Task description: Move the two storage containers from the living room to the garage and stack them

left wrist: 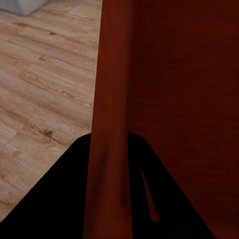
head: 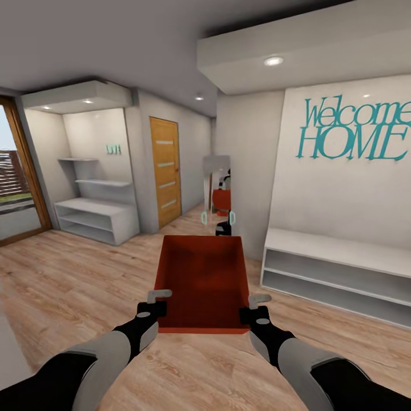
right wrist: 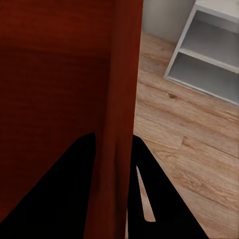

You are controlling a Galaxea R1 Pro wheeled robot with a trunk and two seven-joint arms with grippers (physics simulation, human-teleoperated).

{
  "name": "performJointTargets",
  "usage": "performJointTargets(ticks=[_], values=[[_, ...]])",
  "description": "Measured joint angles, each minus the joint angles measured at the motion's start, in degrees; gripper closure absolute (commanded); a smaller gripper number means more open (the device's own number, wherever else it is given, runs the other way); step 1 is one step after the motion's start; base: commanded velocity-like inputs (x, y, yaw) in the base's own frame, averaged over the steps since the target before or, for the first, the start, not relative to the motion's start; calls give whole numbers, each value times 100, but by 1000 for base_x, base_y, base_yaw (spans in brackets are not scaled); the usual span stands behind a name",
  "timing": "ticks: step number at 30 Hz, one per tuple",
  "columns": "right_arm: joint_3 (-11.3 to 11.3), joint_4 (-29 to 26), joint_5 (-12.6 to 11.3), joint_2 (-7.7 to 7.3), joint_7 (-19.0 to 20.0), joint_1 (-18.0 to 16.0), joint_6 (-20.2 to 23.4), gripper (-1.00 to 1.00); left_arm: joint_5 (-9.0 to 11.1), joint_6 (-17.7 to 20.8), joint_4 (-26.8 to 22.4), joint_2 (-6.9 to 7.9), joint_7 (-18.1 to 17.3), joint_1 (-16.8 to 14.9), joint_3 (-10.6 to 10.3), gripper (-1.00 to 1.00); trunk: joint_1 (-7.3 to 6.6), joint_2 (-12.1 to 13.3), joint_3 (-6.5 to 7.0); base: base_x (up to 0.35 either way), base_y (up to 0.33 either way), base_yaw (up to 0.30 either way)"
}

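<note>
Grippers: left gripper [head: 153, 303] at lower centre-left of the head view, clamped on the left wall of the bin near its front corner; right gripper [head: 253, 307] at lower centre-right, clamped on the right wall.
Left wrist view: left gripper [left wrist: 108, 164] with dark fingers [left wrist: 64, 199] on either side of the thin red wall, pinching it.
Right wrist view: right gripper [right wrist: 113, 162] with dark fingers [right wrist: 59, 194] straddling the opposite wall, pressed to it.
Storage container: orange-red open-top bin [head: 202, 282] at centre of the head view, held level between both grippers, above the wood floor, opening up, nothing seen inside; wall seen close up in the wrist views [left wrist: 164, 99] [right wrist: 64, 74].
Floor: pale wood planks [head: 68, 285] across the lower half of the head view, under the bin.
Low white shelf bench: [head: 337, 268] at right of the head view, against the wall; part of it [right wrist: 209, 55] at upper right of the right wrist view.
Wall lettering: teal "Welcome HOME" [head: 354, 128] at upper right, above the bench.
Wooden door: honey-brown [head: 165, 170] at centre-left, shut.
White shelving nook: [head: 97, 194] at left, with low open shelves.
Glazed door: wood-framed [head: 17, 177] at far left edge.
Mirror: narrow panel [head: 217, 191] just above the bin in the frame, with a small red and dark reflection too small to make out.
</note>
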Motion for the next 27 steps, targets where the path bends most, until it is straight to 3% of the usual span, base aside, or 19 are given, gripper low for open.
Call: performJointTargets(ticks=[27], values=[[7,0,8,6,-14,1,-40,100,-4,-62,20,7,-17,0,10,100,0,0,0,322,0,0]])
